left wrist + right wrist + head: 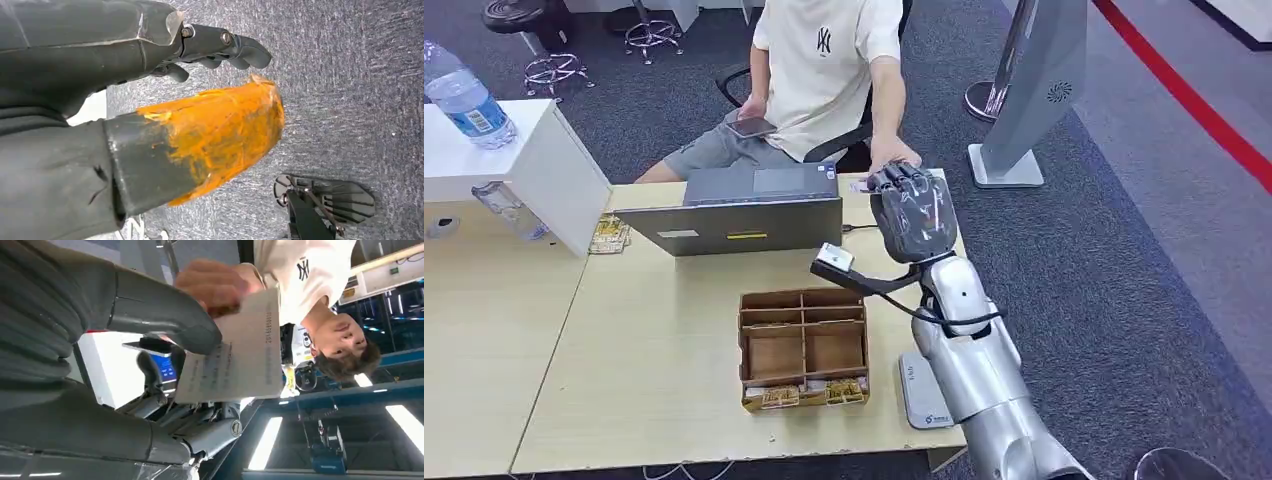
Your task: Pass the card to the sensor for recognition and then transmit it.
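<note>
In the head view the right hand (912, 213) hides most of the white printed card (240, 355). The wrist view shows that card pinched between grey thumb and dark fingers, the seated person's hand (212, 285) gripping its far edge. The left hand (220, 47) hangs over grey carpet (360, 90), fingers extended, holding nothing.
</note>
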Controlling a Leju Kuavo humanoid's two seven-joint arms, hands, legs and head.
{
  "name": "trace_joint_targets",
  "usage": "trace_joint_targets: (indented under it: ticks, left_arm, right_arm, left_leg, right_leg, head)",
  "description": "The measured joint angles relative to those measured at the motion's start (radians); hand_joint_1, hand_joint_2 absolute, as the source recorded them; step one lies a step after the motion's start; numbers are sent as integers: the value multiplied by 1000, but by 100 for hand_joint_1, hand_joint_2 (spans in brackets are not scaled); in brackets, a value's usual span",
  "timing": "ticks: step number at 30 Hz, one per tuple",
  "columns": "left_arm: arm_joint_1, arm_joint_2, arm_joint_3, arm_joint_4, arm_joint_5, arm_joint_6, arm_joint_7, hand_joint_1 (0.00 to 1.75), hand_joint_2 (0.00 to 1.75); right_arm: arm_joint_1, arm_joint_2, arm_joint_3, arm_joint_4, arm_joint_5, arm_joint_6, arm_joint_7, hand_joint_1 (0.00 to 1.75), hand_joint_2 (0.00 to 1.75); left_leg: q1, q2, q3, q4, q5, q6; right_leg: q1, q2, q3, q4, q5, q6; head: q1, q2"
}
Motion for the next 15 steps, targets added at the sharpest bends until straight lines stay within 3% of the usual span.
trace_joint_targets:
  ticks: [9, 13, 15]
  left_arm:
    - [0, 3, 0, 0, 0, 0, -2, 0, 0]
    - [2, 3, 0, 0, -1, 2, -3, 0, 0]
    - [3, 3, 0, 0, 2, 5, -5, 0, 0]
  right_arm:
    - [22, -19, 0, 8, -19, 0, -10, 175, 175]
    - [44, -20, -12, 8, -84, 0, -67, 175, 175]
    - [61, -13, -32, 8, -177, 0, -129, 175, 175]
  left_leg:
    - [0, 0, 0, 0, 0, 0]
    - [0, 0, 0, 0, 0, 0]
    - [0, 0, 0, 0, 0, 0]
  right_leg:
    - [0, 0, 0, 0, 0, 0]
    - [0, 0, 0, 0, 0, 0]
    - [0, 0, 0, 0, 0, 0]
  head:
    - [0, 0]
    - [0, 0]
    - [0, 0]
